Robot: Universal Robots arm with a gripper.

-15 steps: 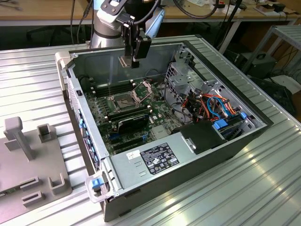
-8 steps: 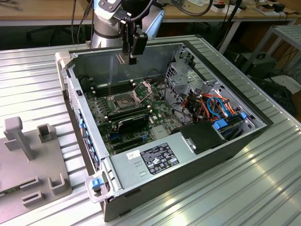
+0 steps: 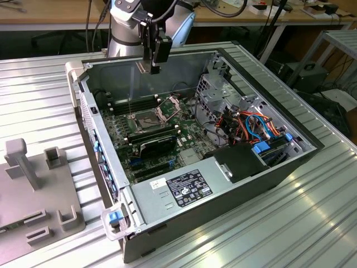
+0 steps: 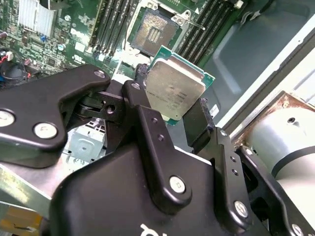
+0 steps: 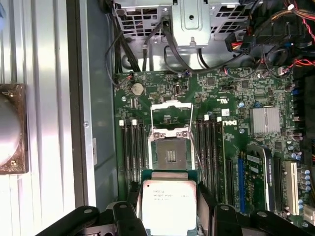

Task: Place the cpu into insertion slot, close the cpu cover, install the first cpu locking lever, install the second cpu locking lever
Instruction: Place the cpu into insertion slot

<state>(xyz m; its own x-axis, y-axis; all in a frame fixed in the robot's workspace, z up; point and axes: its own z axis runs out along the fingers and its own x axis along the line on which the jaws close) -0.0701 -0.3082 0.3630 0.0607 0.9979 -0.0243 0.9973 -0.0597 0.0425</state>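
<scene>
Your gripper [image 5: 169,195] pinches the chip [image 5: 169,202] by its edges, flat, well above the socket [image 5: 170,155], whose cover [image 5: 171,113] stands open for it.

cpu [image 4: 174,91]: two edges hidden behind gripper [image 4: 172,105] fingers [image 4: 147,123]. Motherboard [image 4: 74,44] beneath cpu partly blocked by gripper body. Print on cpu blurred.

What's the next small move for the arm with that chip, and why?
Probably carry the cpu down toward the insertion slot: the gripper holds it clear of the slot, the slot is bare and the cpu cover stands open.
</scene>
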